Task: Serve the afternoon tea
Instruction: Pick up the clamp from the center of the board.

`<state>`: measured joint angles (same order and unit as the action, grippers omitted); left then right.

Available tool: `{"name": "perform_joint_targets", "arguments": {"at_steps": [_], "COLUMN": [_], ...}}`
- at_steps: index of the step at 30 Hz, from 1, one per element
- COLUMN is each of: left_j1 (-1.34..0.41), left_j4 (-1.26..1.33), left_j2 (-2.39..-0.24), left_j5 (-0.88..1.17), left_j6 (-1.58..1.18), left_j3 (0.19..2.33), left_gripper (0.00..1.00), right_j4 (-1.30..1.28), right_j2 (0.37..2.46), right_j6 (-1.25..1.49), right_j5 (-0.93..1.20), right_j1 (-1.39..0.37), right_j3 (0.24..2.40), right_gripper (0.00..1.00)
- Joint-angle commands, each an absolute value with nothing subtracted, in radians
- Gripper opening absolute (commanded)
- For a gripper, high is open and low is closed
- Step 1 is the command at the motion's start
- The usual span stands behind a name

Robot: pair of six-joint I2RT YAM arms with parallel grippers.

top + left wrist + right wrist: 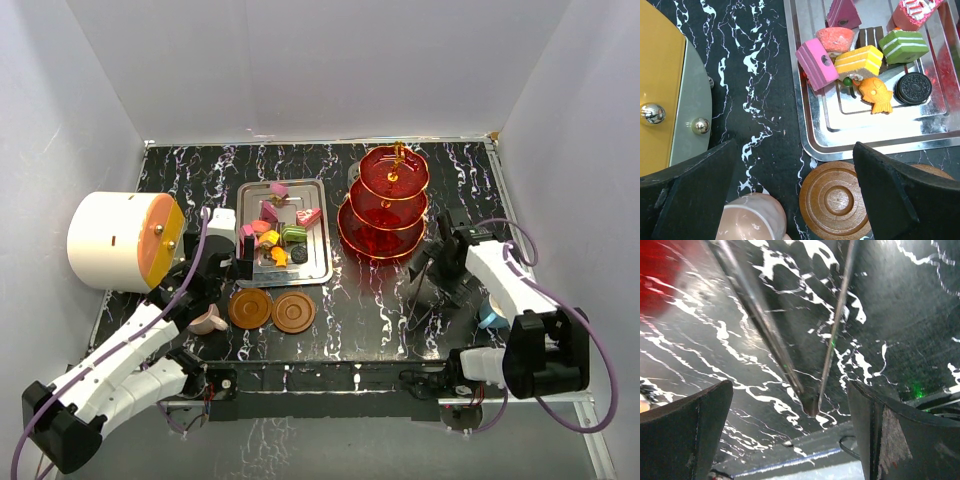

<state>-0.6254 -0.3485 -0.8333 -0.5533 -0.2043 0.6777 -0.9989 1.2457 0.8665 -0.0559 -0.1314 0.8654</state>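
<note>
table [380,310]: black, white marble veins
stand [385,230]: see-through red; gold stem
tray [815,145]: shiny silver
drum [105,240]: white; orange face
saucers [250,308]: brown, with raised rings
pink cup [208,322]: pale pink
blue cup [490,315]: light blue
sweets [866,61]: pink, magenta, coral, orange, black, yellow with pale stripes, green with white stripes
arms [130,365]: white; purple cables

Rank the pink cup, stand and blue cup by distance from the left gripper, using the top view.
1. Pink cup, just nearside of the left gripper.
2. Stand, to the right, towards the back.
3. Blue cup, far right, near side.
</note>
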Motion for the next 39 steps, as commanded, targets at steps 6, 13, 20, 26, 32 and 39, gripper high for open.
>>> {"name": "perform_joint_targets", "arguments": {"at_steps": [6, 13, 20, 26, 32, 39], "left_j1": [-0.624, -0.624, -0.624, -0.624, -0.624, -0.624], "left_j4": [-0.365, -0.365, -0.365, -0.373, -0.385, -0.388], "left_j2": [-0.801, -0.802, -0.800, -0.800, -0.814, -0.811], "left_j5": [-0.585, -0.583, -0.591, -0.613, -0.615, -0.630], "left_j6": [-0.199, -0.198, -0.197, -0.199, -0.201, -0.201], "left_j3": [0.692, 0.694, 0.696, 0.699, 0.708, 0.707], "left_gripper": [0.99, 0.99, 0.99, 0.99, 0.99, 0.99], "right_j4": [-1.057, -0.919, -0.860, -0.794, -0.749, -0.778], "right_j2": [1.380, 1.472, 1.526, 1.568, 1.592, 1.581], "right_j6": [0.781, 0.753, 0.767, 0.774, 0.776, 0.748], "right_j5": [0.046, 0.113, 0.042, 0.068, 0.070, 0.036], "right_j1": [-0.041, -0.043, -0.046, -0.052, -0.070, -0.077], "right_j3": [0.883, 0.805, 0.798, 0.790, 0.785, 0.809], "right_gripper": [0.98, 0.98, 0.98, 0.98, 0.98, 0.98]}}
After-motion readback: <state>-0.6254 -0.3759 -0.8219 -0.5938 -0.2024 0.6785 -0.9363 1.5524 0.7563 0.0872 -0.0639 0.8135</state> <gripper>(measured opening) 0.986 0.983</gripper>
